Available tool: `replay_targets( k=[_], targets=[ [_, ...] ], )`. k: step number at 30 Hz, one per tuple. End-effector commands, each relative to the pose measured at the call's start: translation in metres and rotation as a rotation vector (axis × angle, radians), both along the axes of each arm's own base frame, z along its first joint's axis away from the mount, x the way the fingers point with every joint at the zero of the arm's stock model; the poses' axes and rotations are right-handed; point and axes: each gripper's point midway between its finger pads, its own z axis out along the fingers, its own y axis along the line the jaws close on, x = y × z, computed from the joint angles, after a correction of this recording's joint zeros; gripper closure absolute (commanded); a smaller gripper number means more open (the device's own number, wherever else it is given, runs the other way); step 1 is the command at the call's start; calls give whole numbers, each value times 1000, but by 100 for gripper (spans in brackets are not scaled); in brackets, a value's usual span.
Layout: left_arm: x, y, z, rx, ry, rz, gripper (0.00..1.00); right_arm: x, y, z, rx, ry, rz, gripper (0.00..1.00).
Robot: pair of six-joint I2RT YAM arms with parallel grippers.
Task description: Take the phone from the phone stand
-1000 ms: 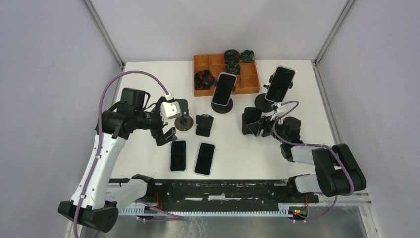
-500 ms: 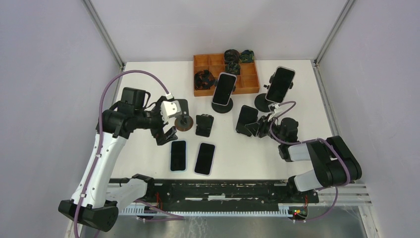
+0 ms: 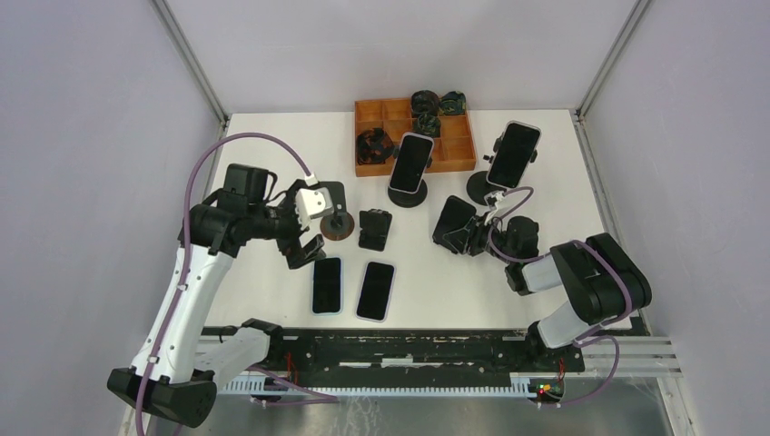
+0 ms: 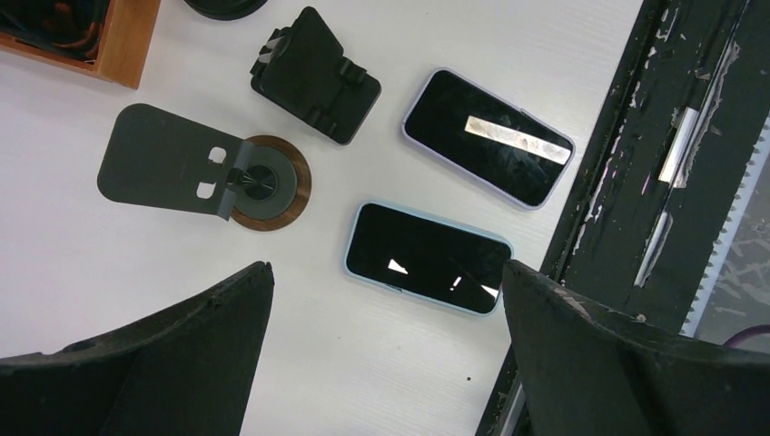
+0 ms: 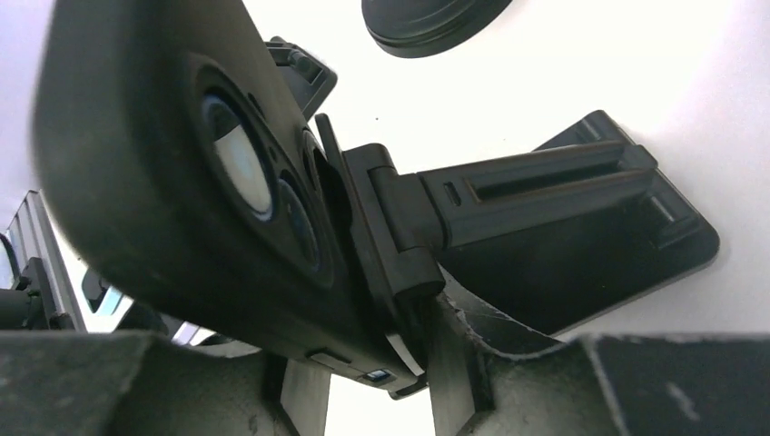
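My right gripper [image 3: 467, 235] is closing on the lower edge of a black phone [image 3: 451, 221] that leans in a black folding stand. In the right wrist view the phone's back with its camera lenses [image 5: 209, 182] fills the left. The stand [image 5: 554, 209] is hinged behind it, and my gripper [image 5: 354, 368] has the phone's bottom edge between its fingers, not yet gripped. My left gripper [image 3: 305, 250] is open and empty, above the table beside a blue-cased phone [image 3: 327, 284] that lies flat. It shows in the left wrist view [image 4: 427, 257] ahead of that gripper [image 4: 386, 350].
Two more phones stand on round-based stands [image 3: 410, 163] [image 3: 513, 154]. A lilac-cased phone [image 3: 376, 291] lies flat. An empty brown-based stand [image 3: 336, 221] and an empty folding stand [image 3: 374, 229] sit mid-table. A wooden tray [image 3: 370, 111] is at the back. A black rail [image 3: 409, 345] runs along the near edge.
My right gripper has moved left with the black phone, which now leans further left. My left gripper has dropped slightly and stays open.
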Motion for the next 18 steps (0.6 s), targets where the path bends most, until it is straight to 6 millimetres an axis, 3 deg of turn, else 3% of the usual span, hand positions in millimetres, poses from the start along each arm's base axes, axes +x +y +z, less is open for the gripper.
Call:
replay_targets(
  k=[1, 9, 13, 18],
  targets=[
    [2, -2, 6, -12, -32, -3, 0, 18, 5, 30, 45, -112, -8, 61],
    [-10, -4, -1, -30, -24, -33, 0, 6, 12, 60, 113, -164, 36, 100],
    [-14, -7, -1, -44, -37, -64, 0, -9, 21, 73, 141, -171, 104, 100],
    [-22, -20, 1, -117, -38, -141, 0, -44, 49, 108, 201, -216, 278, 100]
  ],
)
